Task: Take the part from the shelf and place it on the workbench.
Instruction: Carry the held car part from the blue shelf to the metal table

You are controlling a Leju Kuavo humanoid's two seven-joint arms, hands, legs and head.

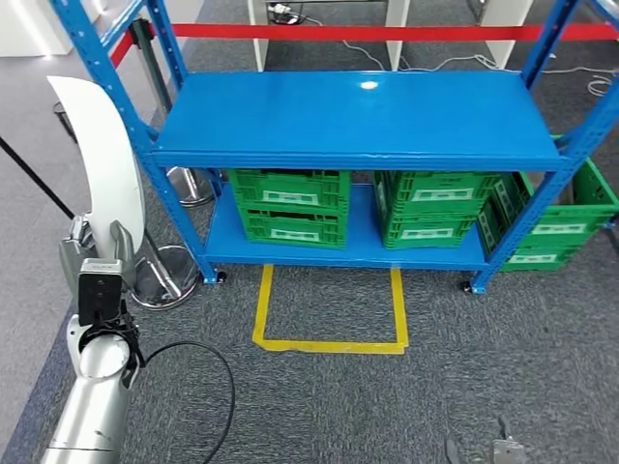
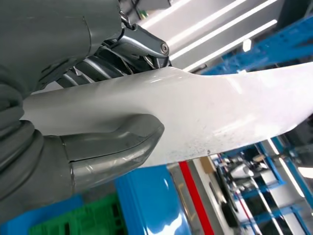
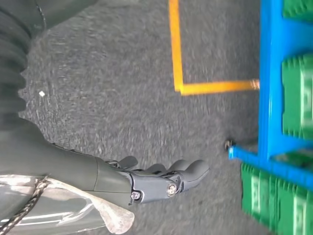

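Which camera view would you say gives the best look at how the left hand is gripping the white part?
The left wrist view: the white part runs across it, with the left hand clamping it between thumb and fingers. The head view shows the part's whole curved shape rising above that hand, but the grip is small and partly hidden. The right wrist view looks at the floor.

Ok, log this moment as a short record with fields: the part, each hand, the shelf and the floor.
part: white curved panel, off the shelf, held upright at the robot's left
left hand: grips the panel's lower end
right hand: holds nothing, fingers extended, hanging over the carpet
shelf: blue, top level bare; green crates on the lower level
floor: grey carpet with yellow tape outline
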